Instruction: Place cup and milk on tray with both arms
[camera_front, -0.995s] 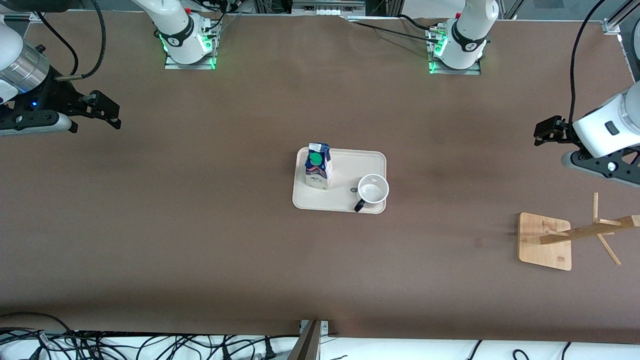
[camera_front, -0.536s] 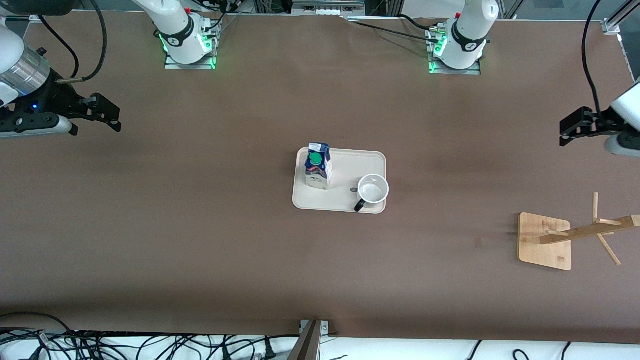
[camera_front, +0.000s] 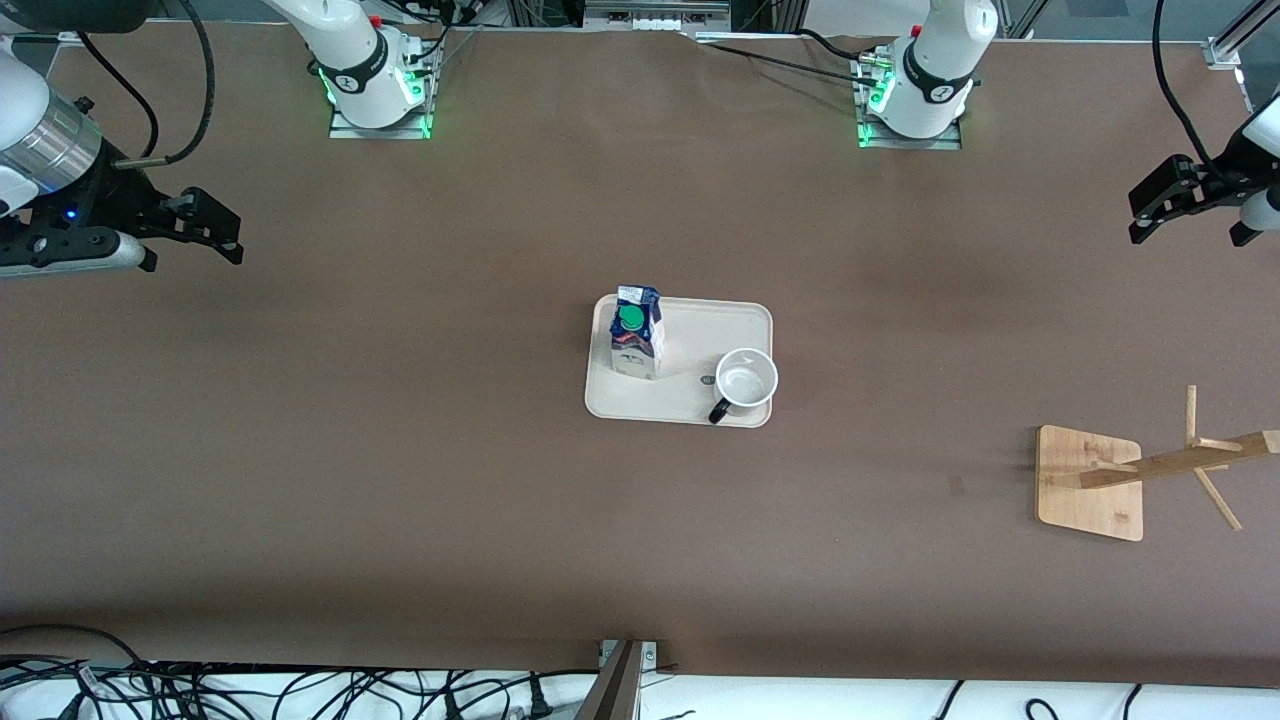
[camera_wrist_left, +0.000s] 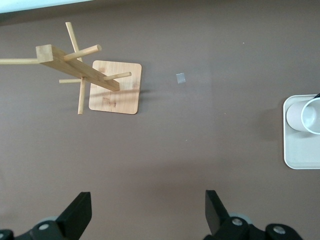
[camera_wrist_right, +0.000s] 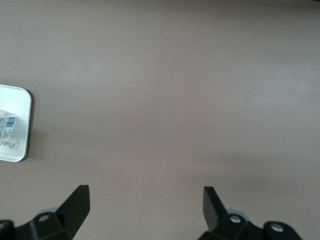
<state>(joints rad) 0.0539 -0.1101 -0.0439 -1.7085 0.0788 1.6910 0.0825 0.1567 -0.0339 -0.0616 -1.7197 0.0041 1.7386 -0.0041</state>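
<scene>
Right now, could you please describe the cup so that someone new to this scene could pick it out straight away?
Find the cream tray in the middle of the brown table. Two things stand on it: the cup sits at the corner nearer the front camera, toward the left arm's end. Unlike the tall blue milk with its green cap, it is a round, open white mug with a black handle.

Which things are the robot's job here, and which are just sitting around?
Part of the job:
- cup, on the tray
- milk, on the tray
- tray
- left gripper, open, empty, over bare table
- right gripper, open, empty, over bare table

Just sitting around:
- wooden rack, toward the left arm's end
</scene>
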